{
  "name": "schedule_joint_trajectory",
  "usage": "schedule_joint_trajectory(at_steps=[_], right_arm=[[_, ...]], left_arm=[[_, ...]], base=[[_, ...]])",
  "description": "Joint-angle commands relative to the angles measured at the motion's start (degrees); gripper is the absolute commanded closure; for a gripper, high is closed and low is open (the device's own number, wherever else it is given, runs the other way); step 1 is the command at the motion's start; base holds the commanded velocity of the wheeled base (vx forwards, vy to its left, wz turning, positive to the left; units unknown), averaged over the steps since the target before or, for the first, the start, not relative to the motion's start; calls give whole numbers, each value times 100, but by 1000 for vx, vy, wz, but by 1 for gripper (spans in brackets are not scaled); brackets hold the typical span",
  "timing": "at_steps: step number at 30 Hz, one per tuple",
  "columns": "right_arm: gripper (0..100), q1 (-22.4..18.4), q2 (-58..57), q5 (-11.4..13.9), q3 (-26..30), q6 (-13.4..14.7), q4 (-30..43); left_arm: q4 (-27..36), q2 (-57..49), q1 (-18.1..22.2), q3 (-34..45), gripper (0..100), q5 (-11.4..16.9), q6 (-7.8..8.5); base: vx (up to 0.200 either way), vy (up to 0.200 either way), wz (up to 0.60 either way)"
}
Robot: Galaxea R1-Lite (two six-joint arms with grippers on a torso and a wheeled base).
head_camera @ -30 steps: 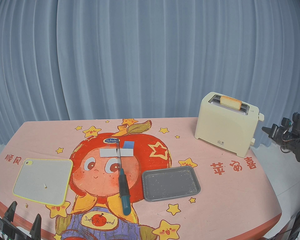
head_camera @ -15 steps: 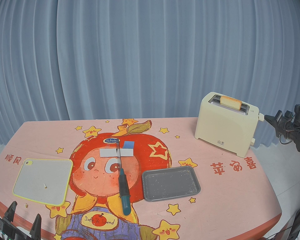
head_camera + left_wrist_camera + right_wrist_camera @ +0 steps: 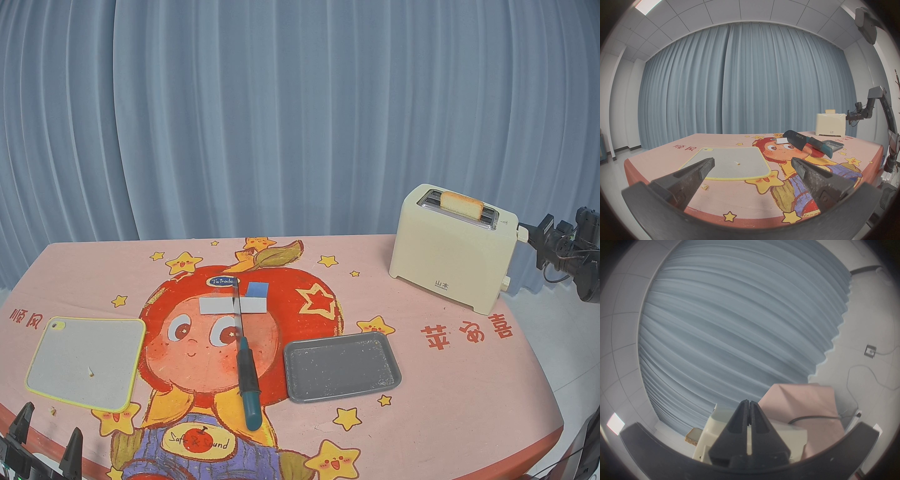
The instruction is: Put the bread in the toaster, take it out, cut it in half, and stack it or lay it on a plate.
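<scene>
Right pincer (image 3: 530, 230), tips together, sits by the toaster (image 3: 453, 256) lever (image 3: 522, 235); a glancing push may slip off or shove the toaster, leaving bread (image 3: 461, 204) up; left pincer (image 3: 752, 162) gapes

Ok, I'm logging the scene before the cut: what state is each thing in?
bread: standing in the toaster slot, top showing
knife: lying unheld
plate: empty but for crumbs
cutting board: flat, nearly bare
left claw: open
right claw: shut, beside the toaster
</scene>
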State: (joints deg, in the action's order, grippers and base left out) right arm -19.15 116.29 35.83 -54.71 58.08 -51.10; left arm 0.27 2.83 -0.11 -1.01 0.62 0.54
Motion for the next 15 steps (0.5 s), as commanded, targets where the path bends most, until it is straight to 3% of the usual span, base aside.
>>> schedule_joint_trajectory(at_steps=[1, 8, 15], right_arm=[[100, 219, 140, 3, 22, 151, -40], [100, 263, 114, 21, 39, 257, -23], [100, 280, -115, 346, 303, 257, 21]], left_arm=[[0, 7, 2, 92, 0, -1, -1], [0, 7, 2, 92, 0, -1, -1], [0, 7, 2, 92, 0, -1, -1]], base=[[0, 0, 0], [0, 0, 0], [0, 0, 0]])
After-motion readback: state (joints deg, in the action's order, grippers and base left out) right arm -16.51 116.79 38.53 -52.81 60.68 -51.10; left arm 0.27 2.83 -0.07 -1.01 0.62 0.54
